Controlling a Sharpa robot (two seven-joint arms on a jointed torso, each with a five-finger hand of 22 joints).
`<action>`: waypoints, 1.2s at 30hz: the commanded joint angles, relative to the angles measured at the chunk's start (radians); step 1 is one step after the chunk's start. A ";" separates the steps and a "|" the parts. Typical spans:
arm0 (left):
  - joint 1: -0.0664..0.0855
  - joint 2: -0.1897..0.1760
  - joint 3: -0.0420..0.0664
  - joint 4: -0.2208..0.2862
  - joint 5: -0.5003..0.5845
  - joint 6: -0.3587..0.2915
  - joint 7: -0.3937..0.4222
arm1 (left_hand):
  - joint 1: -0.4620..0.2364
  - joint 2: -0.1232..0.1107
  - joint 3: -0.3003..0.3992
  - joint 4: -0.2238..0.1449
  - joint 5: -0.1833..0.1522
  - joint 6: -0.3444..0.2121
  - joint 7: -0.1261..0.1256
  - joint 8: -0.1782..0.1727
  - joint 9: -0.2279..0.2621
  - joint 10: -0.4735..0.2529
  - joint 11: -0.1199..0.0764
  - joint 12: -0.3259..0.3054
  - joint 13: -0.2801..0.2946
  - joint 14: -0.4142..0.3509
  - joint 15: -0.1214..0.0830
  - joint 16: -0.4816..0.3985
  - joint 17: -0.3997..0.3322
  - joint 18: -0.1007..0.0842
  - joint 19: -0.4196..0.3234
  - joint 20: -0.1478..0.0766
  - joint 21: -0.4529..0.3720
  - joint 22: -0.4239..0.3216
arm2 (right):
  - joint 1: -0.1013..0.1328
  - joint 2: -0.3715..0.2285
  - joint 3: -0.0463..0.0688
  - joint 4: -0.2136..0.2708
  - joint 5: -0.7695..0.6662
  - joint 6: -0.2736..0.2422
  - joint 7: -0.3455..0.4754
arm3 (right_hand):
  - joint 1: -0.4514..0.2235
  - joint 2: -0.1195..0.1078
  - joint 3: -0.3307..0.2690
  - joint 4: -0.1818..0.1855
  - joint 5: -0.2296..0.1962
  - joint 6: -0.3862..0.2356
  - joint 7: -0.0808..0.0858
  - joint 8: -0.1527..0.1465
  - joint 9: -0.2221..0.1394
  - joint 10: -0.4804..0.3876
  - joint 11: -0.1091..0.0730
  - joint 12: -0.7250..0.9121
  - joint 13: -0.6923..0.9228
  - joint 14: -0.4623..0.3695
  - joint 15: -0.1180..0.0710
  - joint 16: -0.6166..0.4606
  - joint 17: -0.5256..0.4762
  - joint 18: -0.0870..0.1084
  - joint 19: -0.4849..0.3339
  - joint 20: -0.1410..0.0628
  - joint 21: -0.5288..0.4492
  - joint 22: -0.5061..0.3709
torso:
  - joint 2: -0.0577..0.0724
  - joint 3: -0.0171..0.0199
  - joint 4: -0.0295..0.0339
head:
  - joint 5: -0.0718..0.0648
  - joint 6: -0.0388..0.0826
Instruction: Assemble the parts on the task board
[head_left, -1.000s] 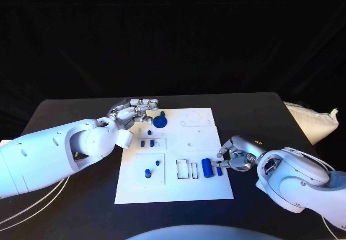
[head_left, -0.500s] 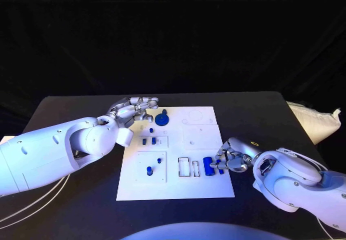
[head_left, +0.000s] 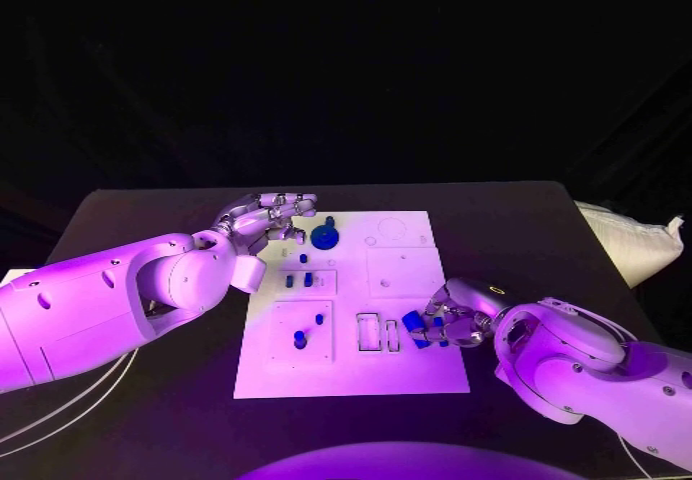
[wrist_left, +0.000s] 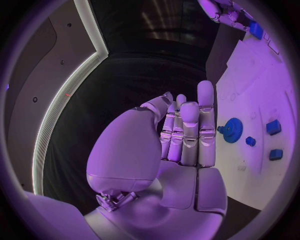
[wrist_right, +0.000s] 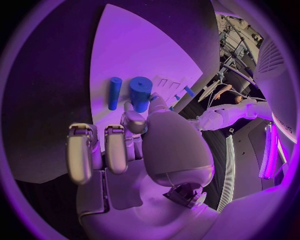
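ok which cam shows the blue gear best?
Left wrist view: the blue gear lies unobstructed on the task board, teeth visible, just beyond the left hand. Head view shows it smaller, near that hand's fingers. I can't pick it out in the right wrist view.

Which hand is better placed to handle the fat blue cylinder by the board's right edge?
Right, probably. The right hand has its fingers at the blue cylinder on the task board. The left hand hovers by the board's far left corner, near the blue gear.
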 joint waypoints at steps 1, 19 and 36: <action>0.000 -0.001 0.001 0.004 0.000 0.018 0.004 | -0.007 0.001 -0.006 0.002 0.005 -0.008 -0.002 0.004 0.000 -0.007 0.000 0.005 0.001 -0.007 0.003 0.000 -0.001 0.018 -0.001 0.006 -0.006 -0.001 | -0.006 0.012 -0.001 -0.011 -0.014 0.037 -0.005 | 0.015 0.007 -0.004 0.001 -0.003 -0.003 0.000 0.007 0.002 -0.004 -0.002 -0.003 0.003 0.063 -0.002 -0.003 0.034 -0.009 -0.005 0.003 -0.002 0.087 | 0.000 0.0001 0.0015 | 0.001 -0.002; 0.000 -0.012 0.001 0.009 0.000 0.021 -0.001 | -0.007 0.001 -0.006 0.001 0.006 -0.008 -0.002 0.004 0.000 -0.009 0.000 0.006 0.001 -0.008 0.003 0.000 -0.002 0.018 -0.001 0.006 -0.007 -0.001 | -0.023 0.051 -0.002 -0.033 -0.064 -0.054 0.037 | 0.148 0.089 0.053 -0.027 -0.034 0.067 -0.029 0.047 0.025 0.015 -0.027 0.013 0.048 0.073 -0.021 0.021 0.081 -0.015 0.013 -0.012 0.013 0.115 | 0.000 0.0024 0.0005 | 0.007 -0.009; -0.001 -0.017 0.001 0.015 -0.003 0.025 -0.008 | -0.003 0.000 -0.006 -0.002 0.006 -0.010 -0.002 0.005 0.000 -0.011 0.000 0.007 0.002 -0.009 0.003 0.000 -0.004 0.018 -0.001 0.007 -0.007 -0.002 | -0.012 0.039 0.009 0.030 0.135 -0.153 0.065 | 0.115 0.088 0.074 0.006 0.047 0.067 -0.028 0.036 0.036 0.021 -0.028 -0.011 0.048 0.071 -0.024 0.017 0.073 -0.016 0.015 -0.018 0.015 0.118 | -0.001 -0.0001 0.0067 | 0.007 -0.005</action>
